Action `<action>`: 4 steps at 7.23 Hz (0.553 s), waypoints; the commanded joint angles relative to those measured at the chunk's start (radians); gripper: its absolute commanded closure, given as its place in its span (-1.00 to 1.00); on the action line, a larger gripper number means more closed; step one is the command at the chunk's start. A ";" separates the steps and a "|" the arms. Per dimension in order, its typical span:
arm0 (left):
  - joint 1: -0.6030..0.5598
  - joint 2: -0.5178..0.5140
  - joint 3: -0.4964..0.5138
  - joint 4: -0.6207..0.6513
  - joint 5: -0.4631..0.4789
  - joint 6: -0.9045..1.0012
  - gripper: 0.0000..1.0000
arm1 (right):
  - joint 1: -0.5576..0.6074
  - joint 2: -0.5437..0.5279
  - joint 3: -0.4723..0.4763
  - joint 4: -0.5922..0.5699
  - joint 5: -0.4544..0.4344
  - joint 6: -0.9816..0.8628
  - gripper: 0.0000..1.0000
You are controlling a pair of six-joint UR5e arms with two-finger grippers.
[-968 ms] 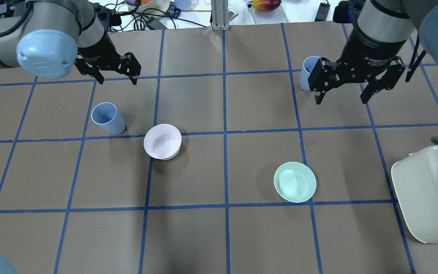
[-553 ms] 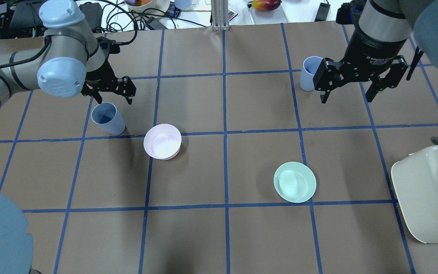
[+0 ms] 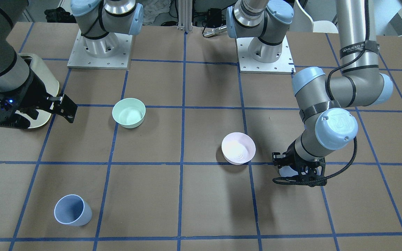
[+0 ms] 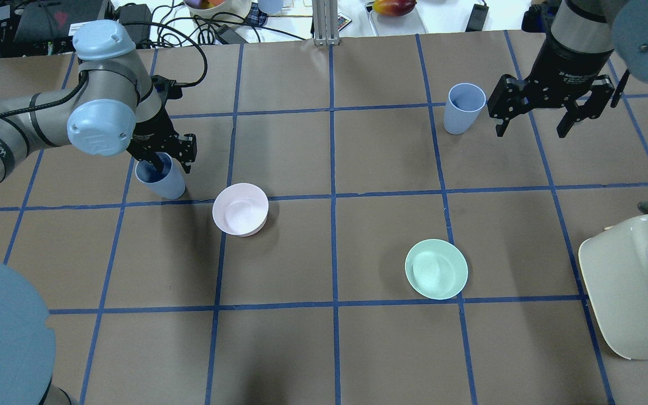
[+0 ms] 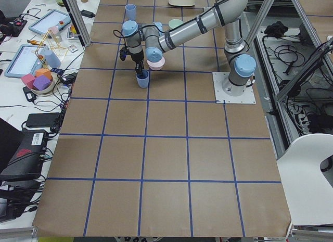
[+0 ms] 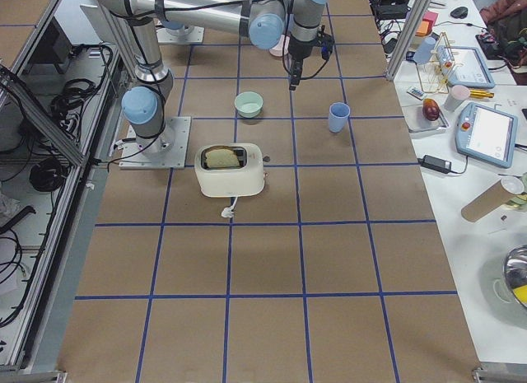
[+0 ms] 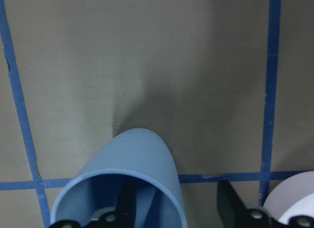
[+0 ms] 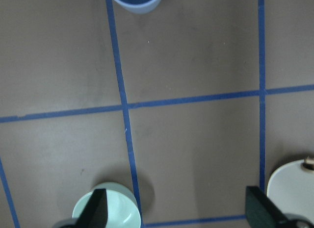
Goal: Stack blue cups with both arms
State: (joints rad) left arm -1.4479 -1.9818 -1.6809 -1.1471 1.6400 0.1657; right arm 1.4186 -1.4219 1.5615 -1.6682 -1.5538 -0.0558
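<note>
A: Where is the left gripper (image 4: pixel 173 164)?

B: Low at the left blue cup (image 4: pixel 169 184), which stands upright on the brown table cover (image 4: pixel 279 349). The cup is near the pale pink bowl (image 4: pixel 241 209) but not touching it. The wrist view shows one finger (image 7: pixel 125 203) inside the cup and the other outside its wall, with a gap between that outer finger and the cup.

A: So it isn't clamped?

B: No. The jaws are parted and straddle the wall.

A: And the right gripper (image 4: pixel 530 133)?

B: It hangs above the table with its jaws spread wide, holding nothing. The right blue cup (image 4: pixel 463 108) stands upright below it and off to one side, not touching it.

A: What else is on the table?

B: The mint green bowl (image 4: pixel 436 269) sits well apart from both cups. A cream toaster (image 4: pixel 622 292) stands well in from the table's edge on the robot's right.
</note>
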 commanded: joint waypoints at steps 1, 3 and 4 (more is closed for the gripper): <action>-0.009 0.024 0.013 -0.009 0.021 -0.002 1.00 | -0.007 0.123 -0.082 -0.100 0.056 -0.009 -1.00; -0.047 0.110 0.021 -0.092 0.014 -0.014 1.00 | -0.007 0.292 -0.209 -0.189 0.112 -0.024 -1.00; -0.105 0.153 0.059 -0.185 0.018 -0.056 1.00 | -0.007 0.352 -0.236 -0.234 0.110 -0.077 -1.00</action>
State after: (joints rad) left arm -1.5006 -1.8823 -1.6525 -1.2410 1.6562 0.1444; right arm 1.4114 -1.1550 1.3734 -1.8508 -1.4509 -0.0886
